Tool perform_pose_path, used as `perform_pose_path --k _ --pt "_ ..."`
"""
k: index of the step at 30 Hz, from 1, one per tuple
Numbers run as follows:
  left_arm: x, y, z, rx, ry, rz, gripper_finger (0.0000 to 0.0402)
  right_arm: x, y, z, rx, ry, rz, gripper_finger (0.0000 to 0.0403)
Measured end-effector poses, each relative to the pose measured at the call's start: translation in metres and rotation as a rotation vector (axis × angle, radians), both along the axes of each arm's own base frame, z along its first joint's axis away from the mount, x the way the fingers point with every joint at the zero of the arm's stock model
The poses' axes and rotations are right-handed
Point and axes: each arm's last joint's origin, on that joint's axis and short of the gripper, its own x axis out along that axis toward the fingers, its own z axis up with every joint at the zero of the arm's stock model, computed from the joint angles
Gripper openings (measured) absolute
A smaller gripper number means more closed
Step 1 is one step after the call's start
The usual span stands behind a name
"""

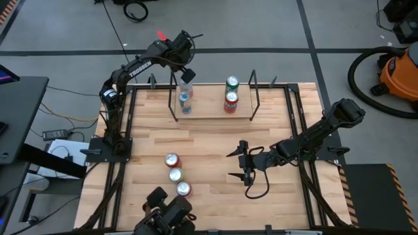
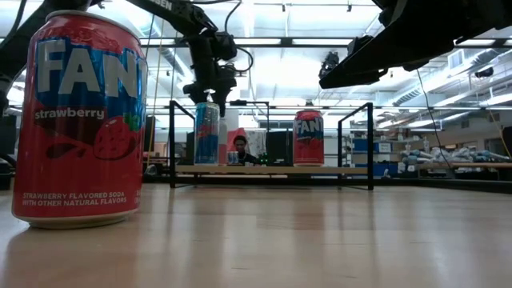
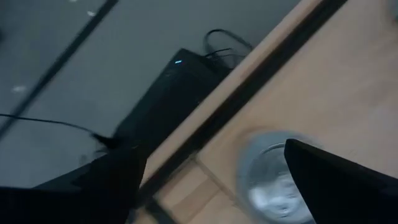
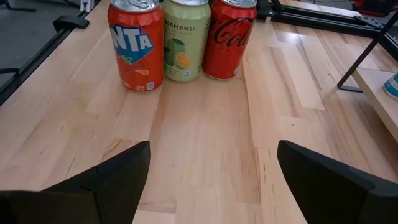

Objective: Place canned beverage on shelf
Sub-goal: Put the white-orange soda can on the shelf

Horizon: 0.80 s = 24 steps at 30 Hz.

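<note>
Starting with the table point(image 1: 215, 140), we see pale wood planks, smooth and flat. At its far edge stands the shelf point(image 1: 212, 117), a light plank between thin black rod uprights. On the shelf's left part our left gripper point(image 1: 186, 77) hovers with fingers spread just above a pale can point(image 1: 185, 102). Well in front of the shelf our right gripper point(image 1: 240, 165) waits, fingers spread and holding nothing. Each can looks a thin, slick metal cylinder, probably dentable; we would grip it mid-wall.
</note>
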Motion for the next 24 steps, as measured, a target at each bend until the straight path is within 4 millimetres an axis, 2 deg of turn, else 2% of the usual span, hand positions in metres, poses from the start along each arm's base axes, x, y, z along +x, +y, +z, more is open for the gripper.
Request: perform_pose_path --k 6,24 --pt "-0.0021 0.0008 -0.0001 0.032 0.051 0.004 0.0389 0.0000 0.0001 0.0000 0.001 0.000 -0.001 0.0362" --pt "-0.0104 -0.0074 -0.0053 -0.059 0.150 0.005 0.0389 0.0006 0.0009 0.0012 0.017 -0.011 0.016 0.0362"
